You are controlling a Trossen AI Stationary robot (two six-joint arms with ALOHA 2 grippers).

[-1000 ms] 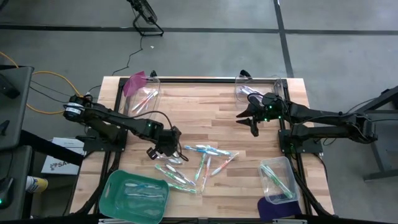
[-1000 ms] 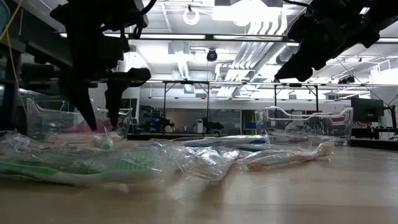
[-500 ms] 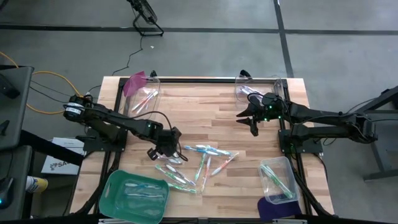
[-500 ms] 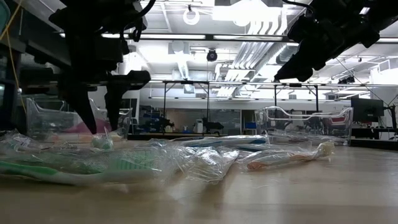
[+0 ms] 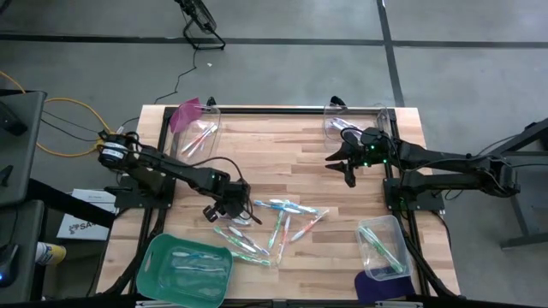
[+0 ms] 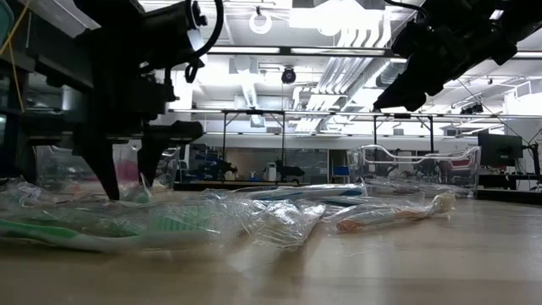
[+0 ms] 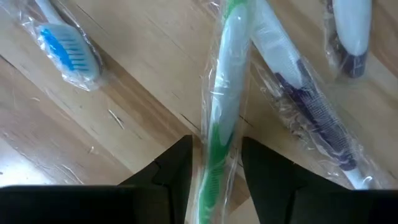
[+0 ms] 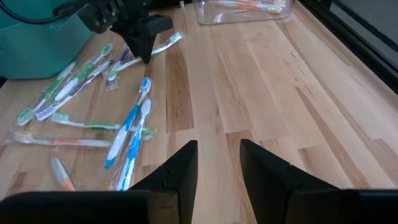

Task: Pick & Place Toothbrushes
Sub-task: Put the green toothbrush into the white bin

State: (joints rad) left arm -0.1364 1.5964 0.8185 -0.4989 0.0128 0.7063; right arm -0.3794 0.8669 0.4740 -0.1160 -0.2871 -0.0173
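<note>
We see the left claw (image 5: 239, 205) low over the table (image 5: 282, 145), at the left end of a loose pile of wrapped toothbrushes (image 5: 276, 224) that lies a little toward the near edge from the table's middle. In the left wrist view its two fingers (image 7: 176, 168) stand apart, one on each side of a green and white toothbrush (image 7: 221, 118) in a clear wrapper; they straddle it and are not closed on it. Just beside this one lie a purple toothbrush (image 7: 298, 87) and a blue toothbrush (image 7: 62, 46), also wrapped. In the low view the fingertips reach down to the wrappers.

The right claw (image 5: 344, 167) hangs above the table near the far right corner, well apart from the pile. Its fingers (image 8: 180, 168) are part open and hold nothing; between them we see only bare wood.

More toothbrushes are already in containers: a green tray (image 5: 154, 261) at the near left corner, a clear box (image 5: 396, 231) at the near right corner with a dark lid (image 5: 372, 287) beside it, a clear box (image 5: 214, 120) with a pink lid (image 5: 186, 113) at the far left corner, and a clear box (image 5: 330, 120) at the far right corner, just behind the right claw.
</note>
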